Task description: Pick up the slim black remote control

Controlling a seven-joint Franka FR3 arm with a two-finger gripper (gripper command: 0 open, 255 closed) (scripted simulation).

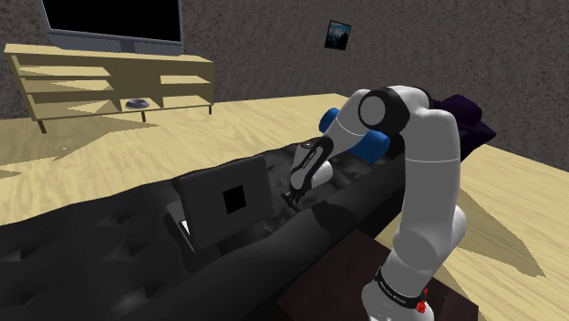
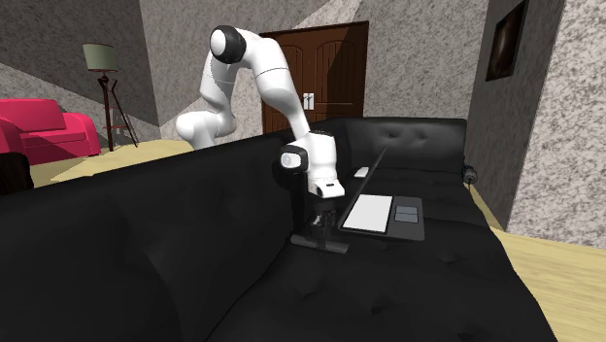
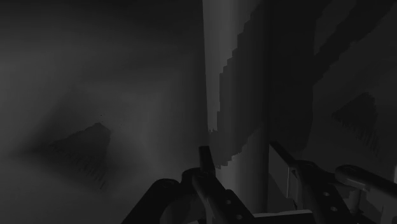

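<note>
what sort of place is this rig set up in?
Most likely a living room: a long black sofa, a TV on a low wooden shelf unit, and a floor lamp beside a red armchair.

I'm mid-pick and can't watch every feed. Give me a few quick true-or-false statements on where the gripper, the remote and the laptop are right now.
1. The gripper is down at the seat of the black sofa. True.
2. The laptop is shut. False: its lid stands open.
3. The remote lies on the laptop's keyboard. False: it lies on the sofa seat beside the laptop, under the gripper.
4. A red armchair stands at the second exterior view's left. True.
5. The brown double door behind the arm stands open. False: both leaves are shut.
</note>
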